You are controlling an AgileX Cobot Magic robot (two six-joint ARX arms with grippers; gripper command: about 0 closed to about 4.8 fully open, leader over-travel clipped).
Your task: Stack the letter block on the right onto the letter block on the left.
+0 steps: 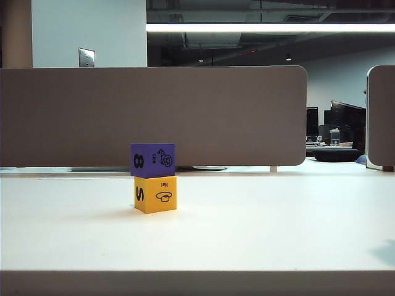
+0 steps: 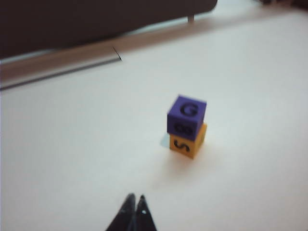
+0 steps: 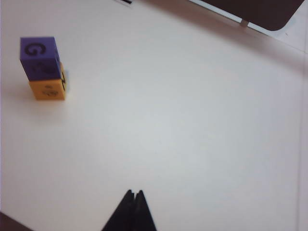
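A purple letter block [image 1: 153, 160] rests on top of a yellow letter block [image 1: 155, 194] on the white table [image 1: 259, 222], left of centre. The stack stands upright, the purple block [image 2: 186, 114] set slightly askew on the yellow one [image 2: 188, 142]. From the right wrist the purple block [image 3: 39, 57] and the yellow block [image 3: 47, 88] show far off. My left gripper [image 2: 135, 198] is shut and empty, well back from the stack. My right gripper [image 3: 134, 193] is shut and empty too, far from the blocks. Neither arm shows in the exterior view.
A grey partition [image 1: 154, 114] runs along the table's far edge, with a second panel [image 1: 381, 117] at the far right. A faint shadow [image 1: 384, 251] lies on the table near its front right corner.
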